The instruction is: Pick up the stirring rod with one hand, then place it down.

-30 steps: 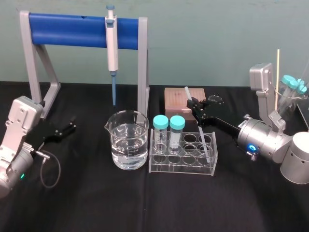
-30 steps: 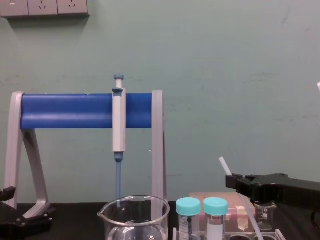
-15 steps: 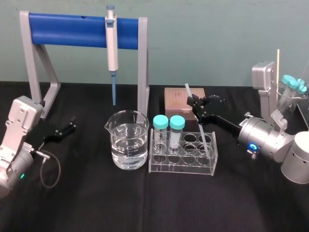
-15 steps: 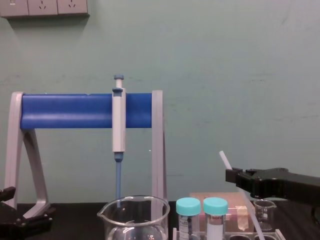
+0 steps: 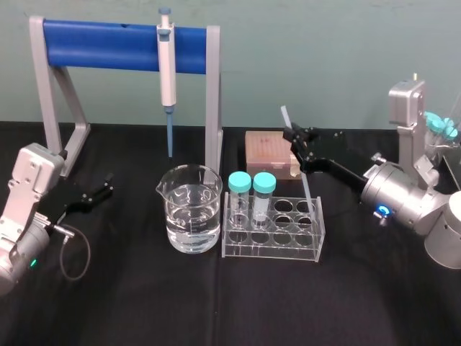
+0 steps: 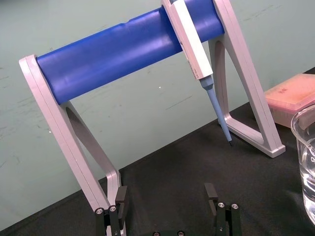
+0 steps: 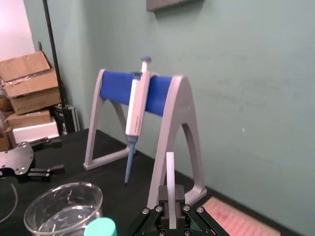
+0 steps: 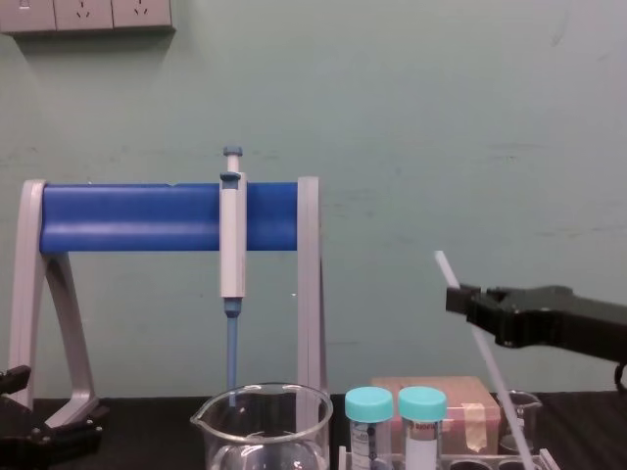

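Gripping the stirring rod (image 5: 305,184) near its top with the right gripper (image 5: 294,137), clenched, at 1 o'clock above the tube rack (image 5: 271,245). Tilted, top toward 11 o'clock, lower end by the rack's right rear wells. In the rack's left wells, two teal-capped tubes (image 5: 251,198). At its 9 o'clock, a beaker (image 5: 191,216) of clear liquid. At far 9 o'clock, parked left gripper (image 5: 106,187), fingers spread.

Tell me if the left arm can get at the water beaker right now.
Probably yes. The left gripper rests with jaws open left of the beaker, with only tabletop between them. The right gripper holds the stirring rod at the tube rack, out of that path.
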Action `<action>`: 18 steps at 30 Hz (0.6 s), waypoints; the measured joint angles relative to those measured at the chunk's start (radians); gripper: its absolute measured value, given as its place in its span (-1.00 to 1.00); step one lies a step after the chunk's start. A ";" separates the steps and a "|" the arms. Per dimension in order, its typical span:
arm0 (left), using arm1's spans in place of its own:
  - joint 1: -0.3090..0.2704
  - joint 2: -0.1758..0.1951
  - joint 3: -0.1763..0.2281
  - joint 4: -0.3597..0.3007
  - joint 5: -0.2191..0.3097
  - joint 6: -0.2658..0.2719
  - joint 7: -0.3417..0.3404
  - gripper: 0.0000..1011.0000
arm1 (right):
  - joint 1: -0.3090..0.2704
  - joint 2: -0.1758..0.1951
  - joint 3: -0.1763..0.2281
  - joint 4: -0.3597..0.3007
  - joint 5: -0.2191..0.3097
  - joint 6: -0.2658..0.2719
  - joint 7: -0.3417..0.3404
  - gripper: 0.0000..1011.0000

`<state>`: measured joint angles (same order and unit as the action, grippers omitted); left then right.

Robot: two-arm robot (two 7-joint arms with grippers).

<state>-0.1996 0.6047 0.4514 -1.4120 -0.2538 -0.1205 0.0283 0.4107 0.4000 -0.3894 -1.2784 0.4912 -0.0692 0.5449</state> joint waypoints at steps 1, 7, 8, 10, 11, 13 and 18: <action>0.000 0.000 0.000 0.000 0.000 0.000 0.000 0.98 | -0.001 0.002 0.001 -0.005 -0.004 -0.007 -0.002 -0.86; 0.000 0.000 0.000 0.000 0.000 0.000 0.000 0.98 | -0.010 0.013 0.011 -0.046 -0.046 -0.067 -0.016 -0.86; 0.000 0.000 0.000 0.000 0.000 0.000 0.000 0.98 | -0.011 0.014 0.013 -0.050 -0.053 -0.076 -0.018 -0.86; 0.000 0.000 0.000 0.000 0.000 0.000 0.000 0.98 | -0.015 0.017 0.019 -0.063 -0.074 -0.104 -0.026 -0.86; 0.000 0.000 0.000 0.000 0.000 0.000 0.000 0.98 | -0.018 0.018 0.024 -0.071 -0.091 -0.125 -0.033 -0.86; 0.000 0.000 0.000 0.000 0.000 0.000 0.000 0.98 | -0.020 0.019 0.028 -0.075 -0.107 -0.145 -0.040 -0.86; 0.000 0.000 0.000 0.000 0.000 0.000 0.000 0.98 | -0.035 0.017 0.044 -0.076 -0.170 -0.251 -0.063 -0.86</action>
<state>-0.1995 0.6047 0.4514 -1.4120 -0.2539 -0.1206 0.0283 0.3758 0.4170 -0.3450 -1.3541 0.3209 -0.3202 0.4817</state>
